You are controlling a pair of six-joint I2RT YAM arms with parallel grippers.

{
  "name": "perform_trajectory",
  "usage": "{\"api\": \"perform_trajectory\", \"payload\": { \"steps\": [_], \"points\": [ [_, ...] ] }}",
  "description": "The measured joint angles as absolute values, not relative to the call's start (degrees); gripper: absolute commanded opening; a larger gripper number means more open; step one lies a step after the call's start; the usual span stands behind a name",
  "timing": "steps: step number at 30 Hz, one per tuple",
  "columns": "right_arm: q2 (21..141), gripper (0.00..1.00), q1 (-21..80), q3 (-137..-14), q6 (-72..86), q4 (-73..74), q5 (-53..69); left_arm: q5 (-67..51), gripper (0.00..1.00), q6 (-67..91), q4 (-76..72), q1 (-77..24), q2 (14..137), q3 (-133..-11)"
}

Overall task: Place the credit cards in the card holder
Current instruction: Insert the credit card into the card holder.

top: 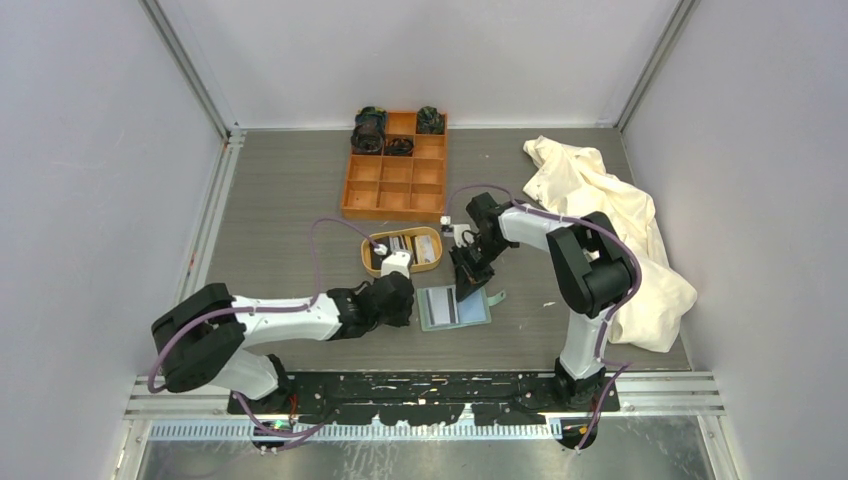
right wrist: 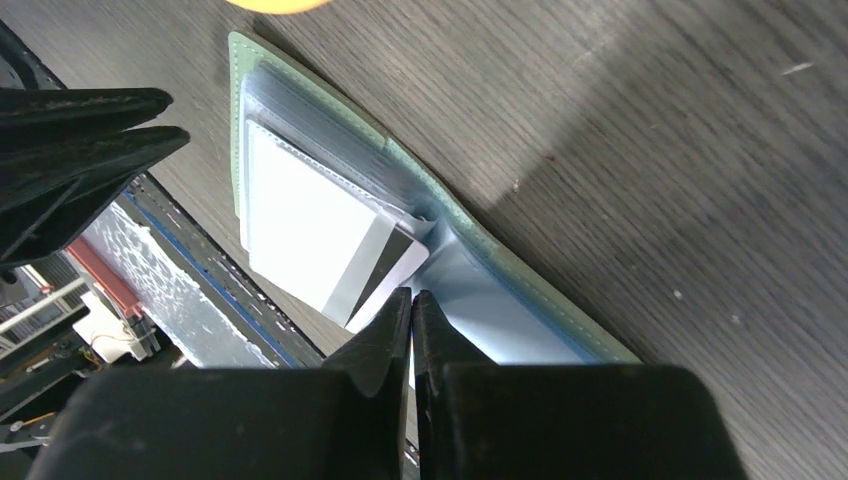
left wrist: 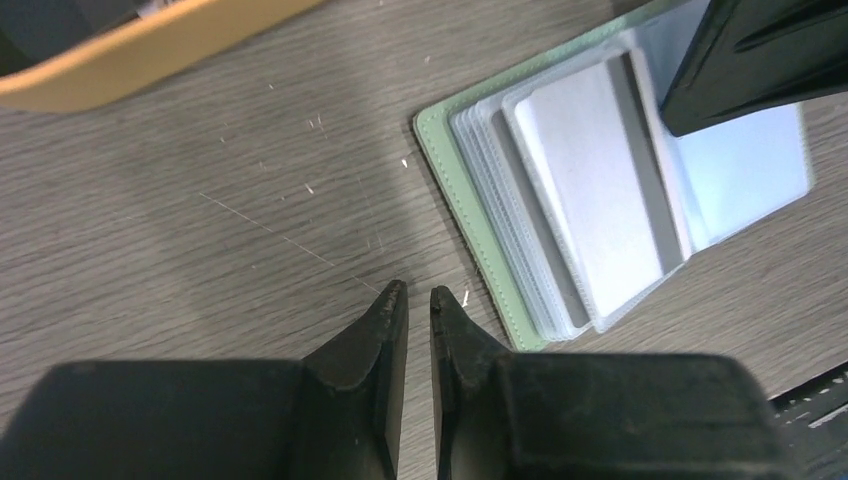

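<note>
**Desk:** What does the overhead show?

**Caption:** ABOVE: A soft sage-green folding card holder (top: 453, 308) lies open on the grey wood-grain table (top: 290, 200), near the arm bases. The right claw (top: 468, 290) stands over its far edge and the left claw (top: 408, 303) is just beside its left edge. Spare credit cards (top: 412, 248) sit in an oval tan wooden tray (top: 368, 262) behind.

**Desk:** And the left wrist?

**Caption:** LEFT WRIST: The left claw is all but clenched, with a slit between its fingers, and grasps nothing. Its tips are apart from the holder's green border.

**Desk:** The right wrist?

**Caption:** RIGHT WRIST: The right claw is clenched, its tips at the corner of a thin white card with a grey stripe (right wrist: 310, 230). The card is partly inside a clear pocket. Whether the tips pinch that corner or only press it cannot be told.

**Desk:** So which step is this?

**Caption:** Seating one card, by the look of it. The next move likely calls for a push along the pocket's line until the corner is inside. The left claw may need to steady the soft holder against sliding.
</note>
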State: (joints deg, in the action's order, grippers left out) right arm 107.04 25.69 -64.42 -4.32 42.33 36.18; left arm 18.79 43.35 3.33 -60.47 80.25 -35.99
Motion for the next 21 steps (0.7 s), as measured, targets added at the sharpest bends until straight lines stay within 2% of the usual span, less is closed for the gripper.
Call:
{"api": "perform_trajectory", "payload": {
  "steps": [10,21],
  "points": [
    [108.0,0.09,27.3,-64.4,-2.7,42.0,36.8,14.9,0.12,43.8,0.8,-60.4,86.0,-37.5],
    [108.8,0.12,27.5,-65.2,-2.1,42.2,41.9,12.9,0.12,44.4,-1.2,-60.4,86.9,-37.6]
  ]
}}
